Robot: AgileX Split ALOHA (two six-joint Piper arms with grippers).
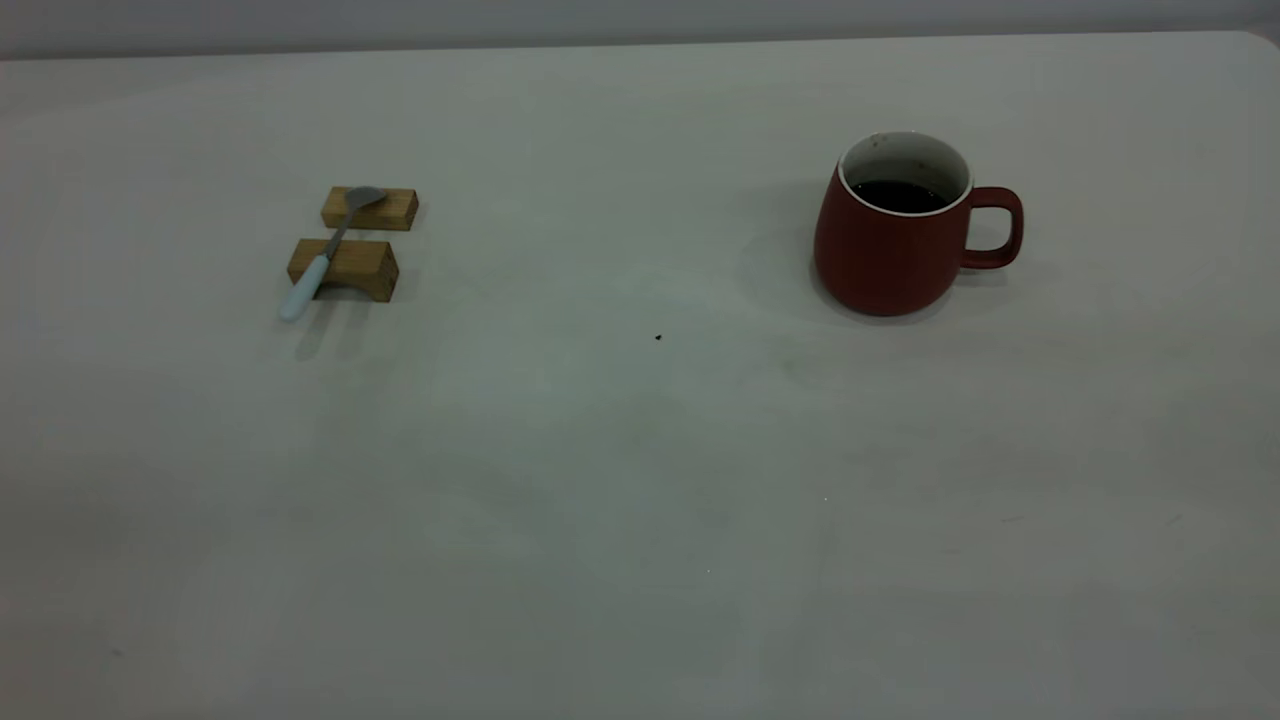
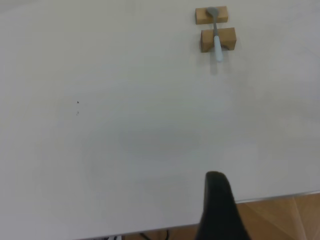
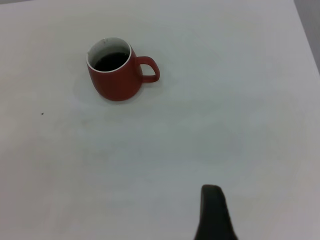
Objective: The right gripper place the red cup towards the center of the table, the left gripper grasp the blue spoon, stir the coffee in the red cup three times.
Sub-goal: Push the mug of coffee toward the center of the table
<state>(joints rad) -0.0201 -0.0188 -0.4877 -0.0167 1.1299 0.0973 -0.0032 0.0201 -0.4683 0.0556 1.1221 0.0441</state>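
From my remote station, the red cup [image 1: 890, 250] stands upright on the right half of the table [image 1: 620, 480], nearer the far edge than the near one, its handle turned toward the right edge and the coffee [image 1: 900, 195] lying dark and low inside the white wall. Toward the left edge the blue spoon [image 1: 325, 255] lies bridged across two wooden blocks [image 1: 355, 240], bowl on the farther block, pale handle jutting past the nearer one and hanging clear of the surface, a prop that I judge is there to give fingers room to close under and around the handle. Neither arm shows in the exterior view. Of the left gripper [image 2: 218, 207] I see only one dark finger at the near edge, well apart from the spoon; of the right gripper [image 3: 214, 212] likewise one finger, well apart from the cup, so I cannot tell whether either is spread or closed. Both hold nothing. A small dark speck [image 1: 658, 338] marks the middle. I judge the cup's move to the centre not yet begun.
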